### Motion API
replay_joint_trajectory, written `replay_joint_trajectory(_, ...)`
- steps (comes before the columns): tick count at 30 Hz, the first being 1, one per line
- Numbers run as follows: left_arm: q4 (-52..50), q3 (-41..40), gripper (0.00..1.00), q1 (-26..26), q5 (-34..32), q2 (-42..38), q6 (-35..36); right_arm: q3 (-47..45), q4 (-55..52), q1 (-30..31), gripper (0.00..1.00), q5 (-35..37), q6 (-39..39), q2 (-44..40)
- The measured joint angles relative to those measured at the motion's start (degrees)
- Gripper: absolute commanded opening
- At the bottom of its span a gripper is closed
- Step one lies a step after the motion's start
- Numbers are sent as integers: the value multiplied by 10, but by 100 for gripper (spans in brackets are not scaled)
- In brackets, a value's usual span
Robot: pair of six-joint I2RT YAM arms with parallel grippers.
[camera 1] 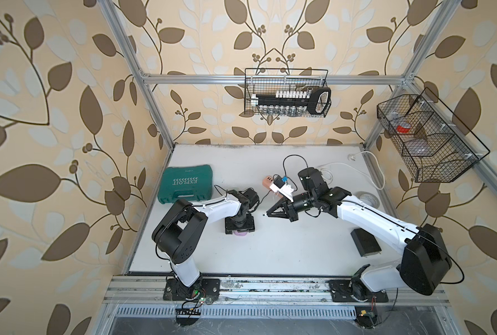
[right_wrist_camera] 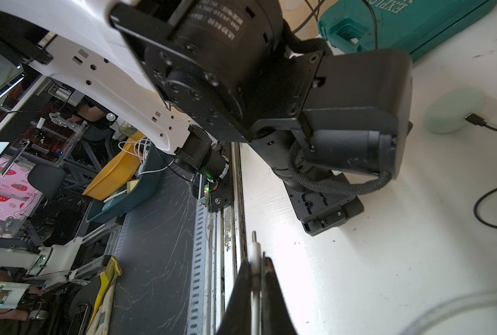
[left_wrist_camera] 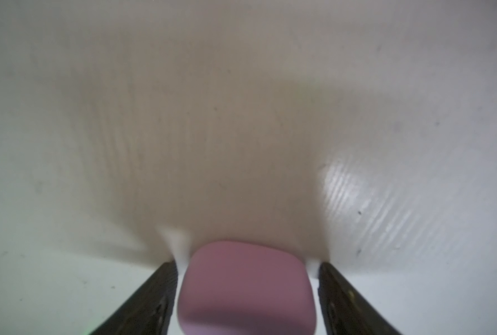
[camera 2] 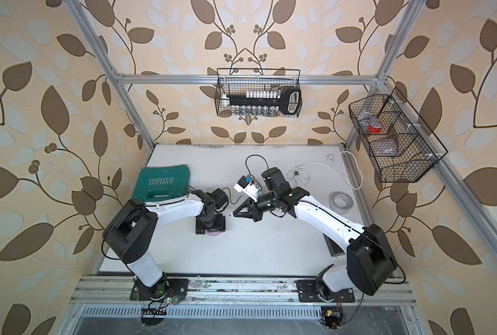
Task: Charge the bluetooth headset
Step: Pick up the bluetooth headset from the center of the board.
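- Bluetooth headset case: pink, smooth and matte, a rounded square with soft corners. It lies flat on the white tabletop, toward my left side.
- My left gripper points straight down over it. Its two black fingers stand apart, one on each side, with a thin strip of table showing between each finger and the case.
- In both top views only a pink edge peeks out beneath that gripper.
- My right gripper is closed, pinching a thin white plug with a small metal tip, aimed toward my left gripper, near it but apart.
- A pale green rounded patch shows on the table, with the loose end of a black cable by it.
- A teal hard-plastic toolbox sits beside my left arm.
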Motion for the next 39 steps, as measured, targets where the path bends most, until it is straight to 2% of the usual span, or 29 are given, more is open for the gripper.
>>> replay_joint_trajectory(10, -3, 2, 81, -3, -6, 0, 9, -4, 3, 0, 6, -4, 0, 0)
replay_joint_trajectory(21, 1, 0, 74, -11, -5, 1, -43, -6, 7, 0, 6, -4, 0, 0)
replay_joint_trajectory(31, 8, -1, 49, -11, -3, 1, -71, -6, 8, 0, 6, -4, 0, -3)
replay_joint_trajectory(39, 3, -1, 43, -5, -3, -9, -72, -38, 17, 0, 6, 8, 6, -31)
